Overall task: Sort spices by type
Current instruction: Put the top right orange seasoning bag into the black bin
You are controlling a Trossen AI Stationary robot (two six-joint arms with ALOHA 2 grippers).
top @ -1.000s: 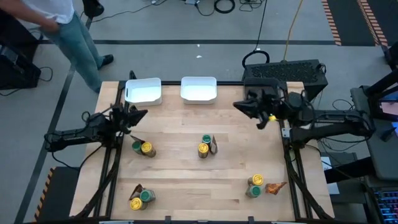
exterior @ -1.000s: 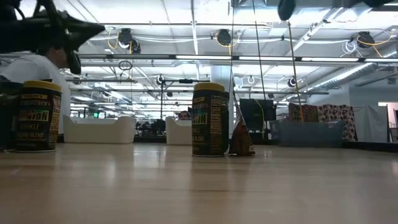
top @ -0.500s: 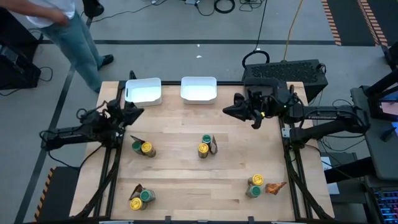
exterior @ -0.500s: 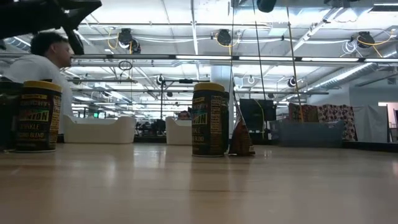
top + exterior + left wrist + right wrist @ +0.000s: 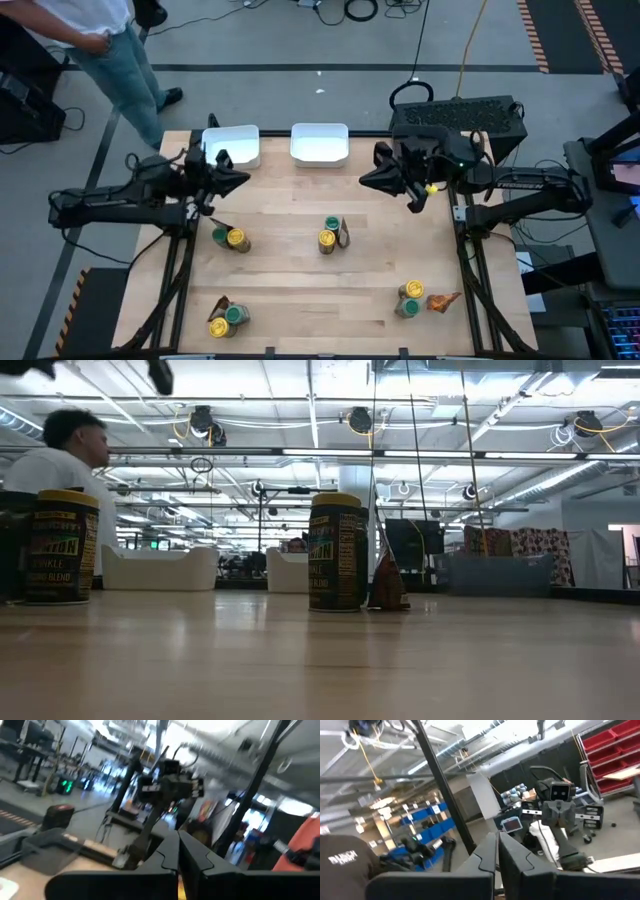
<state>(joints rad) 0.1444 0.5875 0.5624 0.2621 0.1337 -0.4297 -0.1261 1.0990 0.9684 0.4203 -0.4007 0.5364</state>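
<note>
The spices stand on the wooden table in clusters, each made of a yellow-lidded jar, a green-lidded jar and a brown-orange packet. One cluster is at mid left, one in the centre, one at near left and one at near right. The low view shows the centre jar with its packet and a left jar. My left gripper hangs shut above the table's far left, clear of everything. My right gripper hangs shut above the far right. Both wrist views show the fingers together, left and right.
Two white trays sit at the table's far edge. A black case stands beyond the far right corner. A person stands beyond the far left corner. Bare wood lies between the clusters.
Both arms have lifted with their fingers shut. My left gripper has gone up, out of the top of the low view, and a little toward the table's middle. My right gripper has risen slightly and gone toward the table's left. The spices have not moved.
</note>
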